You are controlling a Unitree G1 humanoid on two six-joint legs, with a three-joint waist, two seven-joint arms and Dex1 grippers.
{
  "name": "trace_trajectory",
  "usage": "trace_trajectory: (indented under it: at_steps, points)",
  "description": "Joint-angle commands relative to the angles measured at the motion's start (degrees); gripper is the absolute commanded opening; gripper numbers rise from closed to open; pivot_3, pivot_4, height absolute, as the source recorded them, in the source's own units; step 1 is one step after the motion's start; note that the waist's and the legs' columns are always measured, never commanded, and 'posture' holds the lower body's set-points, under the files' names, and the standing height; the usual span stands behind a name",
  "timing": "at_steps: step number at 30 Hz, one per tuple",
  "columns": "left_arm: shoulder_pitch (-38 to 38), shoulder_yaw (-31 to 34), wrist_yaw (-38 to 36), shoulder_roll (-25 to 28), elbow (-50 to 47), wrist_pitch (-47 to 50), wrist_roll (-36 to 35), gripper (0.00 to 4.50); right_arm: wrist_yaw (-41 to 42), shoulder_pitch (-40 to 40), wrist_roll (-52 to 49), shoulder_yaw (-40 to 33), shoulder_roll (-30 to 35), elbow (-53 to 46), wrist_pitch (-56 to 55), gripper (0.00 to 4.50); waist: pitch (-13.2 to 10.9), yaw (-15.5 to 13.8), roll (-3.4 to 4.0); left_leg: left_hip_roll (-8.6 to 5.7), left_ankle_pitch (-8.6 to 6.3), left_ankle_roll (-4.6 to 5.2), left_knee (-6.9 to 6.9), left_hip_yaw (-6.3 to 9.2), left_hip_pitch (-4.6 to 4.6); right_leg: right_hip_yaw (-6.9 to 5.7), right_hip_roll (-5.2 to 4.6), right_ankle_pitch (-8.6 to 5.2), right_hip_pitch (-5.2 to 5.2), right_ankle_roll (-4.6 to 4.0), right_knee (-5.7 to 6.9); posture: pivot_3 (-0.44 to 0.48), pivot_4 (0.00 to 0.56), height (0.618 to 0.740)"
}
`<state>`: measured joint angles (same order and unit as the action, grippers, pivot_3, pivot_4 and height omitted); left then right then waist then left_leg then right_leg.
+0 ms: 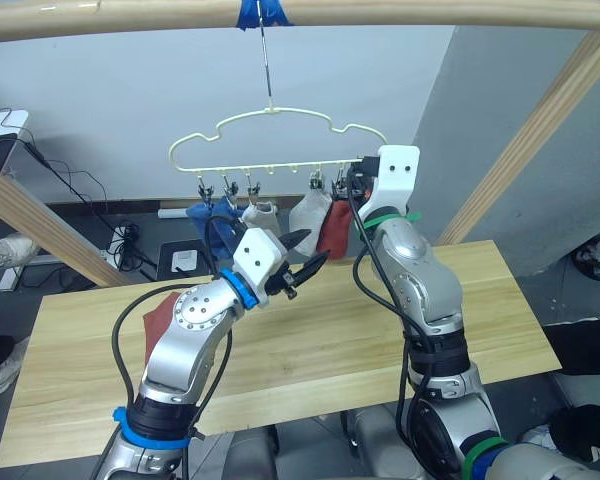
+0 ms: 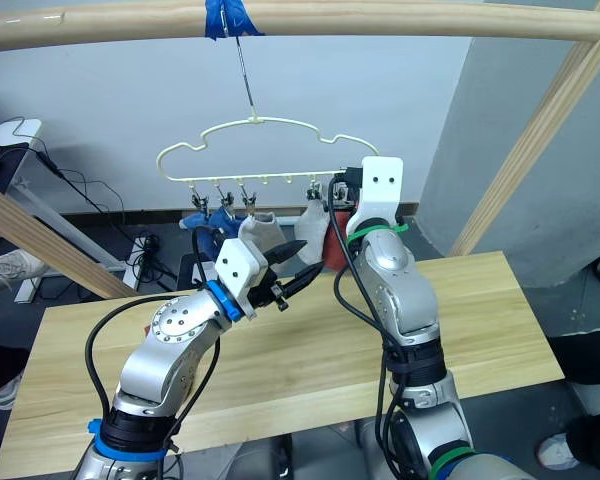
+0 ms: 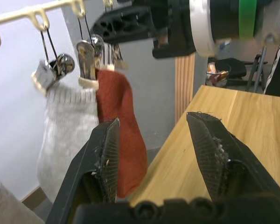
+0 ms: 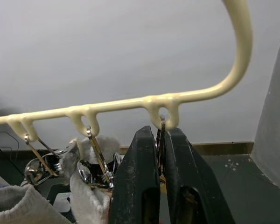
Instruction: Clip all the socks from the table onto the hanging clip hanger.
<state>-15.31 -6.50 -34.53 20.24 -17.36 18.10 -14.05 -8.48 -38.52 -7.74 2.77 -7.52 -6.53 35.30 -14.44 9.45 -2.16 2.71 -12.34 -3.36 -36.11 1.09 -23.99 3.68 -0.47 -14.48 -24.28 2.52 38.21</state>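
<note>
The pale yellow clip hanger [image 1: 280,112] hangs from the top pole. From its clips hang two blue socks [image 1: 202,214], two light grey socks [image 1: 261,214] [image 1: 308,214] and a rust-red sock [image 1: 334,228]. My right gripper [image 1: 353,183] is raised to the hanger's right end, shut on the clip [image 4: 161,133] above the red sock. My left gripper [image 1: 306,256] hovers open and empty just below the hung socks, facing the red sock [image 3: 123,135] and a grey sock [image 3: 65,140]. Another rust-red sock [image 1: 158,312] lies on the table [image 1: 470,300], partly hidden behind my left arm.
A thick wooden pole frame [image 1: 400,12] spans the top, with slanted braces at right [image 1: 540,130] and left [image 1: 40,225]. Blue tape [image 1: 261,12] holds the hanger's hook wire. Cables and a power strip [image 1: 130,245] lie on the floor behind the table.
</note>
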Motion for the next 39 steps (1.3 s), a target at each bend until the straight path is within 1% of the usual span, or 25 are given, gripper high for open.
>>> trace_trajectory:
  at_steps: [1,4,5,8,9,12,13,17,21,27,33,39]
  points:
    - [1.1,0.1,0.2,0.3,-2.3,-1.1,0.1,2.53,0.4,-1.5,0.5,0.1,-0.7,-1.0,-1.5,0.03,0.0,0.0,0.00,0.00,0.00,0.00,0.00,0.00,0.00,0.00,0.00,0.00,0.00,0.00,0.00,-0.194,0.207,0.740]
    - [5.4,1.4,2.3,0.4,-3.4,-0.9,1.0,2.53,0.5,-1.5,0.5,0.0,-0.5,-1.1,-1.4,0.03,0.0,0.2,0.02,0.00,0.00,0.00,0.01,-0.02,0.01,0.02,0.00,0.00,0.00,0.00,0.00,-0.194,0.207,0.740]
    - [7.6,2.3,4.3,0.2,-3.6,-1.0,2.0,2.53,0.6,-1.5,0.5,-0.1,-0.4,-1.1,-1.3,0.03,0.0,0.2,0.02,0.01,0.00,0.00,0.01,-0.02,0.02,0.03,0.00,0.00,0.00,0.00,0.00,-0.194,0.207,0.740]
    - [13.6,5.9,9.5,-1.0,-4.1,1.9,2.0,3.11,0.9,-1.5,0.4,-0.4,-0.1,-1.2,-1.1,0.00,0.0,0.2,0.02,0.03,0.00,0.00,0.02,0.00,0.03,0.03,0.00,0.00,-0.01,-0.01,0.01,-0.188,0.216,0.740]
    - [14.6,6.7,10.7,-1.4,-4.2,2.7,1.8,3.37,1.0,-1.6,0.4,-0.5,-0.1,-1.3,-1.0,0.00,0.0,0.2,0.02,0.04,0.00,0.00,0.02,0.01,0.03,0.01,0.00,0.00,-0.01,-0.01,0.03,-0.184,0.217,0.740]
    - [17.0,12.1,15.9,-2.8,-1.2,5.7,1.1,4.35,1.4,-1.7,0.4,-0.7,0.2,-1.4,-0.7,0.00,0.0,-0.1,0.02,0.01,0.00,0.00,-0.07,0.03,0.04,-0.01,-0.02,0.00,-0.01,0.00,0.17,-0.177,0.225,0.740]
    - [17.3,13.4,17.0,-3.0,-0.2,6.2,1.1,4.48,1.6,-1.8,0.3,-0.8,0.3,-1.4,-0.6,0.00,0.0,-0.2,0.02,0.00,0.00,0.00,-0.13,0.03,0.04,-0.02,-0.02,-0.01,-0.01,0.00,0.25,-0.175,0.227,0.740]
    - [15.2,22.2,21.9,-2.8,8.6,9.1,-0.6,4.48,2.5,-2.1,0.0,-1.0,1.1,-1.9,0.5,0.00,0.0,-0.1,0.02,0.00,0.01,0.02,-0.29,0.04,0.15,0.00,0.01,-0.12,-0.01,0.15,0.54,-0.167,0.245,0.740]
    - [12.8,26.5,25.0,-2.3,13.3,10.1,-0.7,4.48,3.4,-2.3,-0.4,-1.1,1.7,-2.3,1.6,0.00,0.0,-0.2,0.02,0.00,0.05,0.07,-0.37,0.13,0.17,-0.06,0.04,-0.17,-0.02,0.20,0.67,-0.160,0.262,0.740]
    - [10.3,29.5,28.9,-1.7,17.1,14.7,-0.8,4.48,4.8,-2.8,-0.8,-1.5,2.6,-2.5,3.2,0.00,-0.1,-0.6,0.03,0.00,0.04,0.07,-0.38,0.10,0.14,-0.03,0.02,-0.14,-0.02,0.16,0.63,-0.156,0.284,0.740]
    - [8.2,29.6,30.3,-0.8,21.6,17.9,-0.5,4.48,6.0,-3.4,-0.9,-1.9,3.3,-2.2,4.0,0.00,-0.1,-0.9,0.04,0.01,0.04,0.07,-0.35,0.12,0.14,-0.05,0.03,-0.17,-0.03,0.18,0.63,-0.156,0.288,0.740]
    - [6.1,28.9,29.4,-0.3,26.1,19.9,-0.9,4.48,6.7,-3.6,-0.9,-1.8,3.3,-2.4,4.8,0.00,-0.3,-1.1,0.03,0.01,0.04,0.06,-0.35,0.11,0.14,-0.05,0.03,-0.19,-0.04,0.21,0.62,-0.161,0.289,0.740]
